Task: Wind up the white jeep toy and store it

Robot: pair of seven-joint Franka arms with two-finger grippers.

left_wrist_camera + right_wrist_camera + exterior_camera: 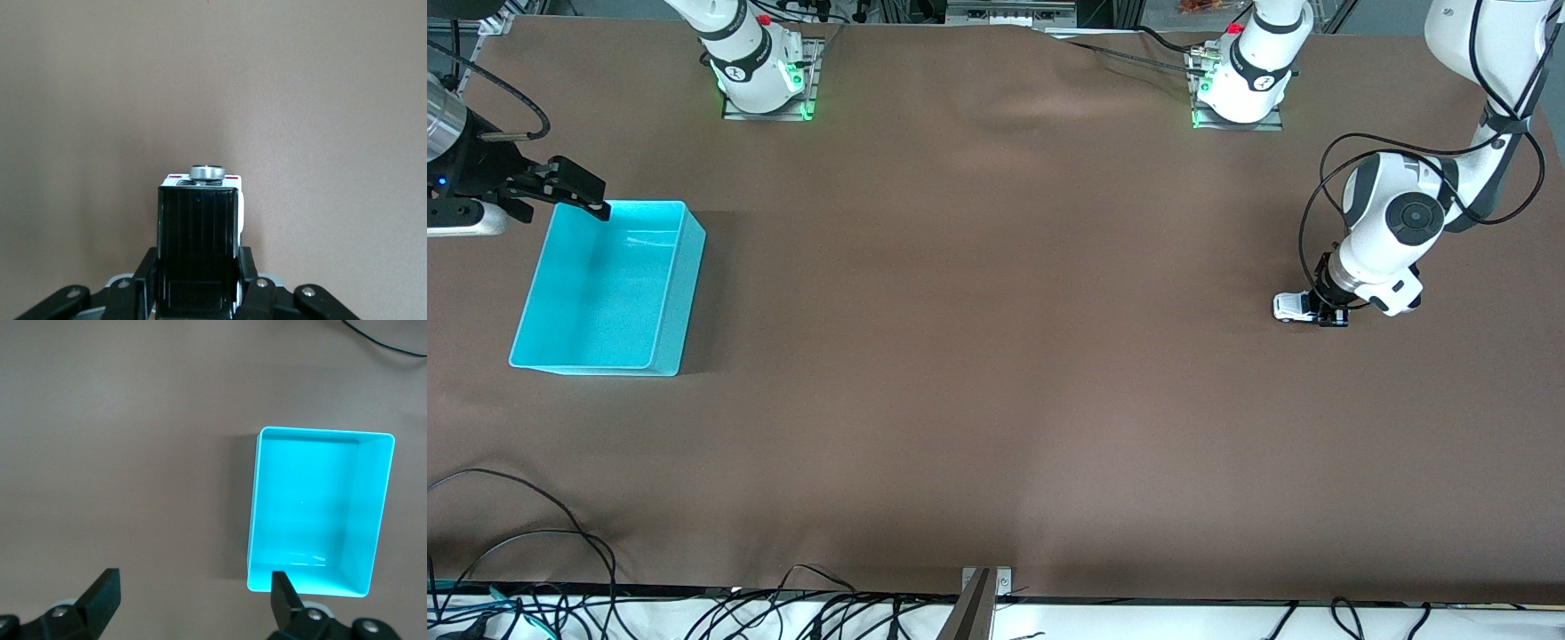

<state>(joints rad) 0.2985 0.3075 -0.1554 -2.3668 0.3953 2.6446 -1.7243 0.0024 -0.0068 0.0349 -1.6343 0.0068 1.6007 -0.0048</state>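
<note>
Left gripper (1327, 313) clamping the white jeep toy (1291, 307) on the desk (996, 356).
Right gripper (560, 191) is waiting spread apart over the turquoise bin (680, 276), well apart.

— What's the table (978, 356) like from where you stand?

— One wide brown sheet, a bit rippled up by the arm bases.

— And what sits on it?

— A turquoise bin (609, 289), open at the top, at the right arm's end. Well apart from it, at the left arm's end, a little white jeep toy (1291, 308) with its wheels on the brown surface.

— Anything in the bin?

— Only its bare floor shows.
</note>
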